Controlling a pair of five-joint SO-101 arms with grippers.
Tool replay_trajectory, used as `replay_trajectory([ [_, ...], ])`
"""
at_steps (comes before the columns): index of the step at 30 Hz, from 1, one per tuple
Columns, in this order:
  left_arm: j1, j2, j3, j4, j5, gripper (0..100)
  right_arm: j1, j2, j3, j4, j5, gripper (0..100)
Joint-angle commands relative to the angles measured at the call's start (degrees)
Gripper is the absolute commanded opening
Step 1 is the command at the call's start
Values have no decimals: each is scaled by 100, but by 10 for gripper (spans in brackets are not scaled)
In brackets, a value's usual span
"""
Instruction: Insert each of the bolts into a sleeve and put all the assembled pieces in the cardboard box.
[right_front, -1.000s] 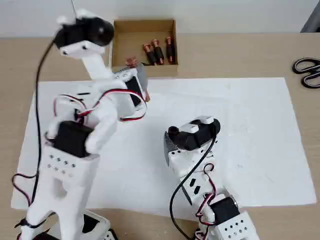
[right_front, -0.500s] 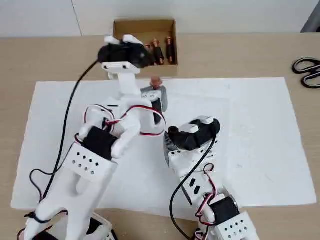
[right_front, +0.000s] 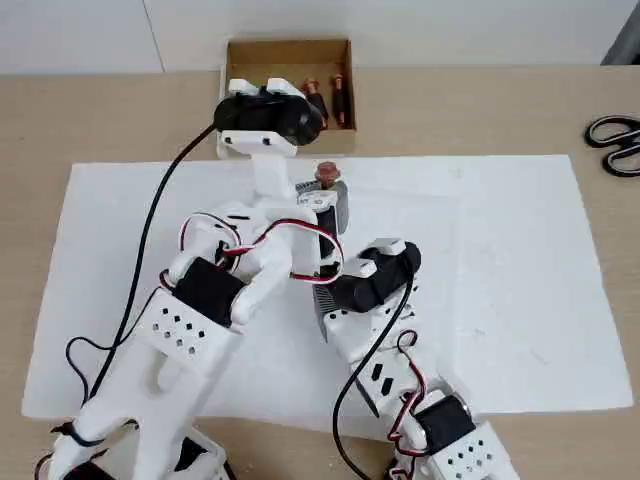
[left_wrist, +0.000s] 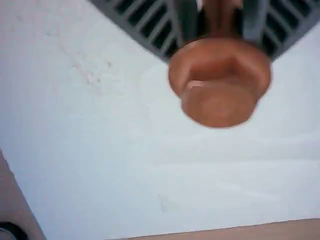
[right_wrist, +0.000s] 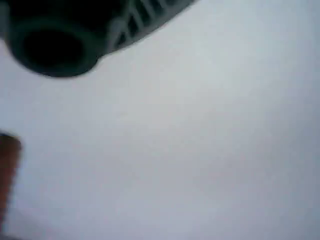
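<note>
My left gripper (right_front: 327, 192) is shut on a copper bolt (right_front: 327, 173), held over the white sheet just in front of the cardboard box (right_front: 258, 62). In the left wrist view the bolt's head (left_wrist: 220, 82) sticks out between grey ribbed fingers (left_wrist: 142, 17). My right gripper (right_front: 325, 292) sits close below it, near the sheet's middle, shut on a black sleeve (right_wrist: 50, 45) beside a ribbed finger (right_wrist: 145, 17). A copper-brown edge (right_wrist: 7, 172) shows at that view's border. Assembled pieces (right_front: 338, 97) lie in the box, partly hidden by the left arm.
A white paper sheet (right_front: 490, 250) covers most of the wooden table (right_front: 470, 110). Black scissors (right_front: 615, 140) lie at the far right edge. The left arm's motor housing (right_front: 265, 115) hangs over the box's front wall.
The left arm swung right from beside the box and brought the bolt over the sheet just in front of it. The right gripper shifted left, toward the bolt.
</note>
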Motion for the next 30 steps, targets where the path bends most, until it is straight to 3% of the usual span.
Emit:
replay_trajectory([
  [1,35,-237,40,-167,-53,6,-31,-110,-18,-92,70,4],
  [22,26,-624,365,-185,-62,6,233,-110,-18,-84,53,4],
  [30,35,-1820,1684,-1231,-448,6,207,-110,-18,-84,44,4],
])
